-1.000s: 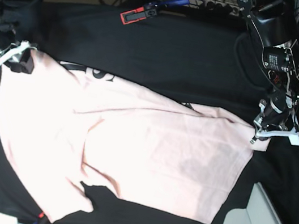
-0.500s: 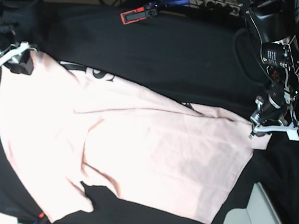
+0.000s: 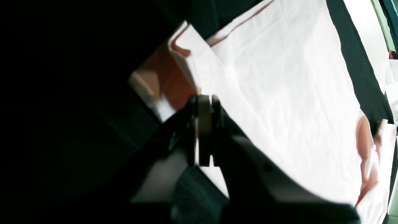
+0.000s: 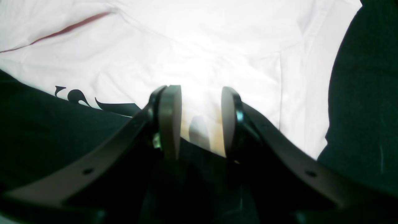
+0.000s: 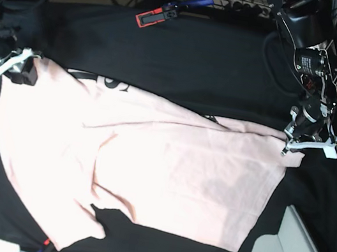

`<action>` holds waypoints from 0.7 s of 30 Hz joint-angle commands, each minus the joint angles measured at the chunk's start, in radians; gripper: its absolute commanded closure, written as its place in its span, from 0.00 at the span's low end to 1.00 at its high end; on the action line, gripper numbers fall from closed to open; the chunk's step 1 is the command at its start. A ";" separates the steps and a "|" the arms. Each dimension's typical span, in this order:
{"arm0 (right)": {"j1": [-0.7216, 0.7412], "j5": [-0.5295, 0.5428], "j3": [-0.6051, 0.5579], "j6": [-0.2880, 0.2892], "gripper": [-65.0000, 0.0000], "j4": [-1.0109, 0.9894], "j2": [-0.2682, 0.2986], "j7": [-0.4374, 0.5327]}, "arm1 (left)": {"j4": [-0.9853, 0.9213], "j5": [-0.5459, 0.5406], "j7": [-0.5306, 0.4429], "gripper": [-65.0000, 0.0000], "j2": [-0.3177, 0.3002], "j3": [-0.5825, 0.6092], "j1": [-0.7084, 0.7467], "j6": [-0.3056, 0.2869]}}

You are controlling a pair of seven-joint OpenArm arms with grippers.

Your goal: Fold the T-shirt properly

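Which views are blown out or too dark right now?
Left wrist: pale pink cotton T-shirt overexposed to white, left half near black. Right wrist: shirt glares white between the blurred right gripper pads. Base: evenly lit, folds readable.

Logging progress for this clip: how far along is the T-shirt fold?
Early. The T-shirt lies mostly spread on the black cloth, lettering peeking out. In hand: left gripper pinches a corner; right gripper stands open at the opposite edge. All folds remain.
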 commanded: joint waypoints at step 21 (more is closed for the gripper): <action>0.005 0.016 0.005 0.007 0.70 0.016 0.014 0.019 | -0.234 0.127 -0.021 1.00 -0.034 0.004 -0.291 -0.005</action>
